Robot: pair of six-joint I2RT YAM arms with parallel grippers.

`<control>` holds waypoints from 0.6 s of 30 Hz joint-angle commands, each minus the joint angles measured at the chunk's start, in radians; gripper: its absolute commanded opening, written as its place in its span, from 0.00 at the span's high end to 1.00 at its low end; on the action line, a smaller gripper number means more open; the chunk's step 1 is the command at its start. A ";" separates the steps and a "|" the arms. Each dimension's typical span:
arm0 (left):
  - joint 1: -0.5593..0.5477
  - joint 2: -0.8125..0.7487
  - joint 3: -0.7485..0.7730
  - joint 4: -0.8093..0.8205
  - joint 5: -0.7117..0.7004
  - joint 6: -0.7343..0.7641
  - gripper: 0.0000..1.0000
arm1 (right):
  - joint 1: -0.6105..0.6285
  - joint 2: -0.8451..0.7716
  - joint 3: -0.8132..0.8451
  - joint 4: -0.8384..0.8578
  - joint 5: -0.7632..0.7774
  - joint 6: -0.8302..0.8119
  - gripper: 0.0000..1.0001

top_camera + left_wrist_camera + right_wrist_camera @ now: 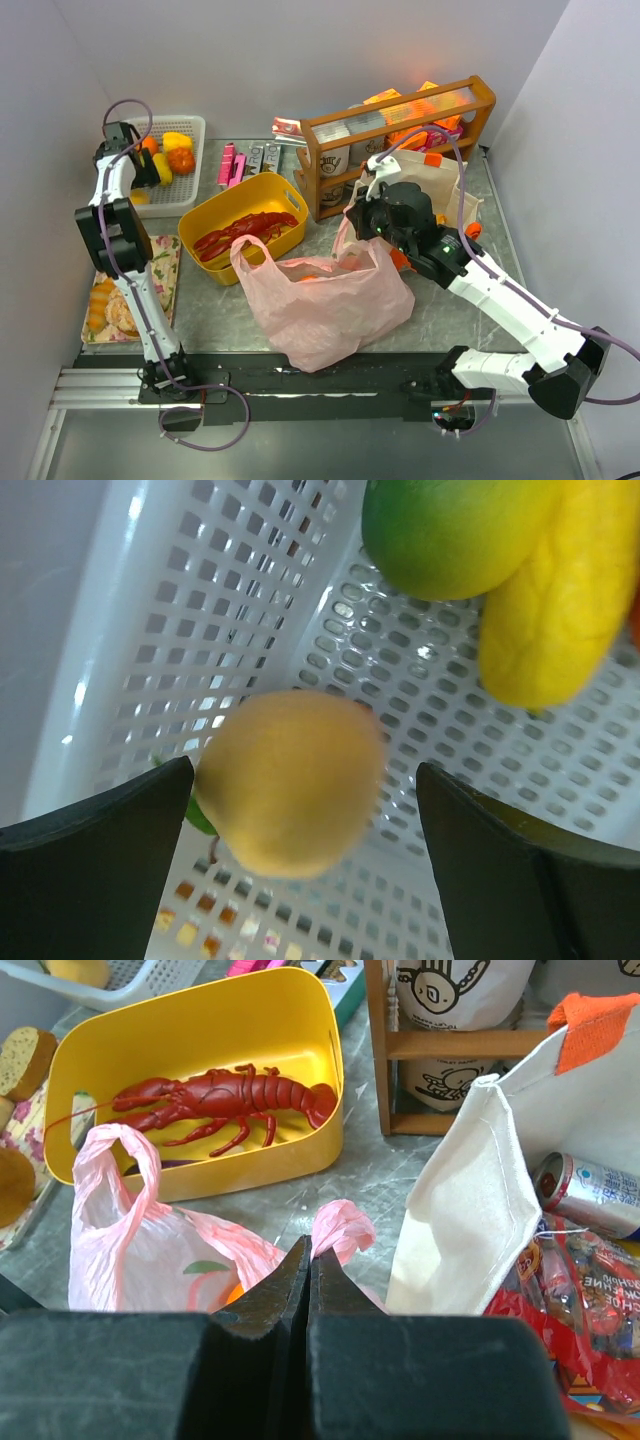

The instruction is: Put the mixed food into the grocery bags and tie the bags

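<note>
the mesh basket (195, 165) sits in the 10 o'clock corner, close to the left wall. it holds a yellow fruit (177, 140), an orange (181, 160) and, in the left wrist view, a green-yellow fruit (450, 530) at 1 o'clock. the left jaws stand wide apart inside it, one on each side of a smooth, pale orange fruit (290, 780) lying on the basket floor.

the yellow tub (215, 215) beside it holds the red lobster (245, 232) and something dark purple. the pink bag (330, 305) slumps mid-bench toward 6 o'clock, thin and crumpled, with its mouth open and something orange (315, 272) showing through the film. its left handle loop (110, 1160) stands up.

the right jaws are pressed together, their tip at the bag's bunched right handle (340, 1225). i cannot tell whether any film is pinched.

the cream tote (440, 185) leans at 2 o'clock in front of the wooden rack (400, 140). its mouth gapes, with a silver-red can (590, 1185) and red packets (580, 1280) inside.

bare bench (450, 310) lies at 4 o'clock. a tray of bread (120, 290) fills the 8 o'clock edge.
</note>
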 commanded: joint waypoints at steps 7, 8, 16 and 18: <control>0.001 0.080 0.017 0.041 -0.076 0.012 0.03 | -0.008 -0.019 0.034 -0.011 0.040 0.018 1.00; 0.001 0.092 0.017 0.039 -0.068 0.009 0.01 | -0.008 -0.019 0.034 -0.014 0.040 0.018 1.00; -0.034 -0.045 -0.117 0.107 0.011 -0.011 0.54 | -0.010 -0.010 0.042 -0.015 0.040 0.006 1.00; -0.061 -0.098 -0.153 0.140 0.034 -0.011 0.56 | -0.010 -0.005 0.048 -0.015 0.040 0.002 1.00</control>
